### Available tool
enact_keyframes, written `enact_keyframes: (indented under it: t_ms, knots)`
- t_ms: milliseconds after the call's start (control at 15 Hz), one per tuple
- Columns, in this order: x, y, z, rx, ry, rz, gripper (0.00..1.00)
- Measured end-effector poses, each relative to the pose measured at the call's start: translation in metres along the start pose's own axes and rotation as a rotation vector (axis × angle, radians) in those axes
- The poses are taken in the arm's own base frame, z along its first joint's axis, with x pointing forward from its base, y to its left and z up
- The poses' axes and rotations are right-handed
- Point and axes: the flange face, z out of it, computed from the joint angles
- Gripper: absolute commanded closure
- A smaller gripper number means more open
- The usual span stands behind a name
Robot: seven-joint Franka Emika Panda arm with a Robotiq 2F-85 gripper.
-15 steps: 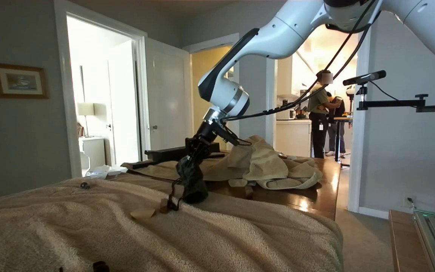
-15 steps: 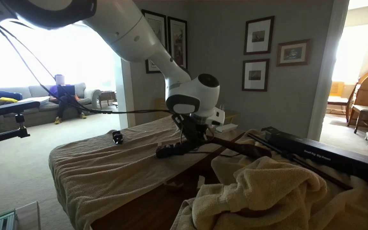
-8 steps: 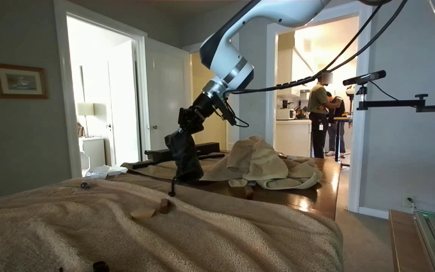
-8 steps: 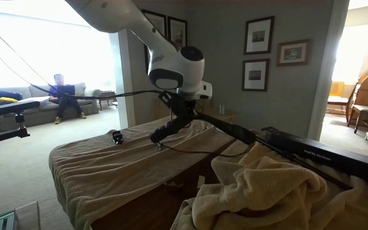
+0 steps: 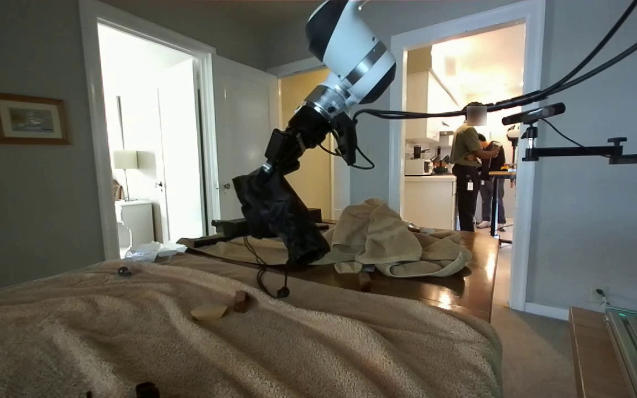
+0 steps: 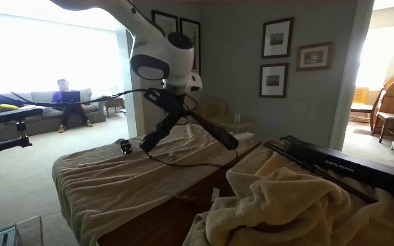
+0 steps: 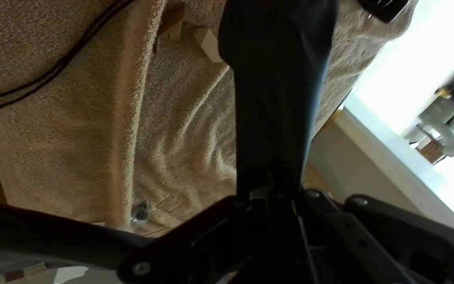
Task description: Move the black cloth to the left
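The black cloth looks like a drawstring bag with thin cords. It hangs from my gripper above the beige blanket in both exterior views. My gripper is tilted downward and shut on the cloth's middle. In an exterior view the cloth droops on two sides of the gripper, with a cord looping between its ends. In the wrist view the cloth stretches up from the fingertips, with another part at the lower left. I cannot tell whether the cord touches the blanket.
A beige blanket covers part of the wooden table. A crumpled beige towel, a long black box and a thin dark rod lie on it. Small wooden blocks and a small black object sit on the blanket.
My gripper has lifted the black cloth from low over the blanket. In an exterior view the arm and cloth have moved up and left. The cloth now hangs freely, its cord dangling.
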Motion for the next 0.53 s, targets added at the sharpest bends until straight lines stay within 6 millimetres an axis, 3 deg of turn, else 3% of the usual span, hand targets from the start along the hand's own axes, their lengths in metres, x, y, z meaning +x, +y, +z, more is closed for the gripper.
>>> enact_keyframes:
  t_ms: [200, 533]
  knots:
    - [-0.008, -0.037, 0.009, 0.031, -0.064, -0.135, 1.0]
    - [-0.018, -0.095, 0.046, 0.047, -0.205, -0.364, 1.0]
